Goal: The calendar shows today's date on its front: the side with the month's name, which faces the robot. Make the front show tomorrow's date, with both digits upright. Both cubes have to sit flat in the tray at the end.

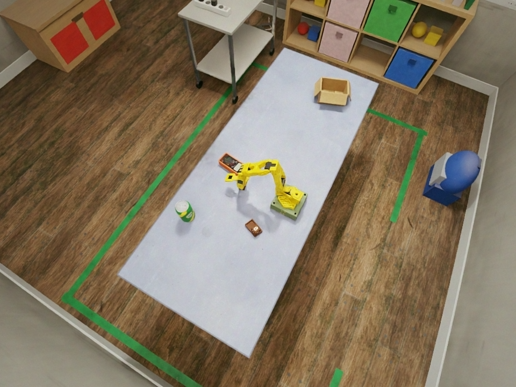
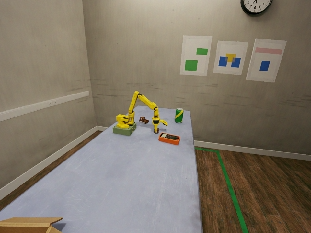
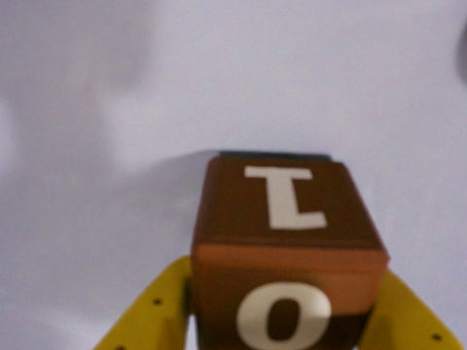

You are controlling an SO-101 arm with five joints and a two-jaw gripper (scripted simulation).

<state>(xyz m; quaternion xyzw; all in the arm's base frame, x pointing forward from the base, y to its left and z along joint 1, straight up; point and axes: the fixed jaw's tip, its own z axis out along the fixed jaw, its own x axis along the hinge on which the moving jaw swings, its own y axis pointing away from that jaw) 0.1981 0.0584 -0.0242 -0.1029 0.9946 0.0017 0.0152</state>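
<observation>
My gripper (image 1: 242, 186) (image 2: 156, 129) (image 3: 288, 279) is shut on a brown cube (image 2: 157, 131) (image 3: 231, 199). In the wrist view the cube shows an upside-down white 1 on one face and a 0 on the face nearer the camera. Its lower edge is at or very close to the table; a narrow dark shadow lies beside it. The brown tray (image 1: 249, 223) (image 2: 146, 121) stands apart from the gripper, with the other brown cube (image 1: 256, 229) (image 2: 142, 118) at one end. That cube shows what looks like an 8 on top in the top view. The tray's front is too small to read surely.
An orange multimeter (image 1: 227, 160) (image 2: 169, 139) lies close beside the gripper. A green can (image 1: 185, 211) (image 2: 178, 116) stands near the table's far long edge. An open cardboard box (image 1: 333, 98) (image 2: 22, 229) stands at the table's other end.
</observation>
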